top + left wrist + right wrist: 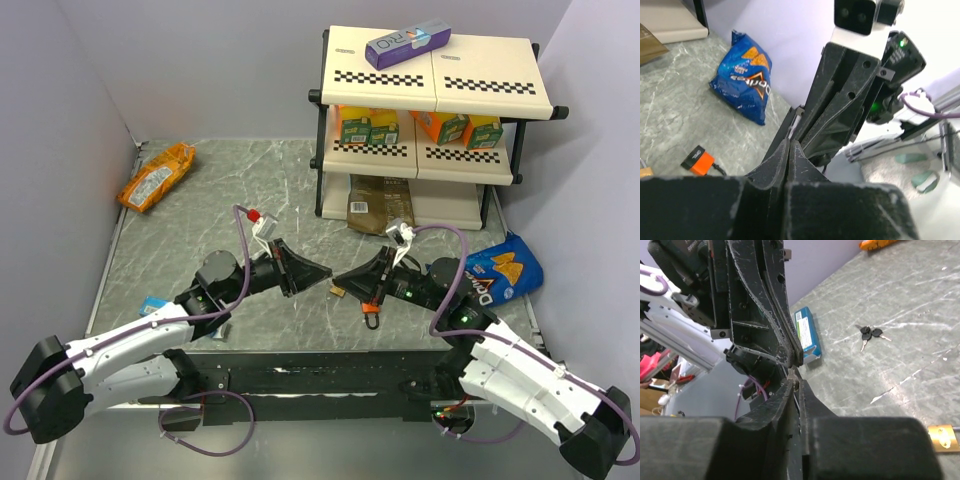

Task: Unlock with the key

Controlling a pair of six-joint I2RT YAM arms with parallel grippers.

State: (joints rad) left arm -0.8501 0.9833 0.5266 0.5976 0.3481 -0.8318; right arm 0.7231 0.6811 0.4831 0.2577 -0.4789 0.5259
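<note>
My two grippers meet tip to tip above the middle of the table. The left gripper [326, 275] [789, 143] is shut, and a thin silvery key blade [795, 121] sticks out from its tips into the right gripper's tips. The right gripper [342, 279] [797, 374] shows a narrow slit between its fingers, with the small metal piece [797, 373] sitting in it. A key bunch [870, 333] with black heads lies on the table behind. The orange-red padlock [372, 310] [700, 162] lies under the right gripper. The brass padlock [942, 437] [338, 292] lies close by.
A three-tier shelf [430, 120] with snack boxes stands at the back right, with a brown bag [378, 205] at its bottom. A blue Doritos bag [503, 268] [742, 80] lies right of the right arm. An orange snack bag [157, 176] lies back left. A small blue box [806, 335] lies by the left arm.
</note>
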